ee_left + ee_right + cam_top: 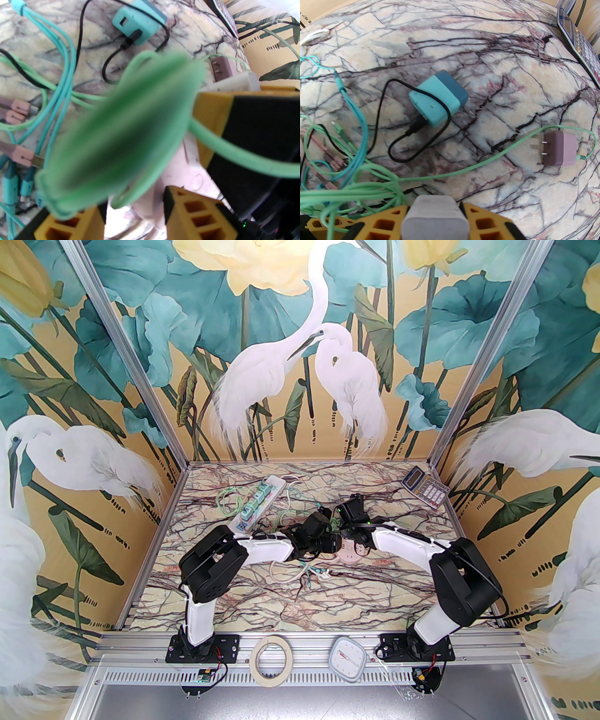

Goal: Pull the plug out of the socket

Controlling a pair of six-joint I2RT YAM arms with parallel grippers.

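Where we lose sight
A blurred green cable bundle (121,131) masks the pink socket (187,171), so we cannot judge whether the left gripper (131,211) grips; the grey plug (434,218) and the calculator (579,44) run off the edges.

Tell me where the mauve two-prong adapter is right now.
In the right wrist view the mauve adapter lies flat on the marble table, at right, apart from the teal charger to its left, a thin green cable plugged into it.
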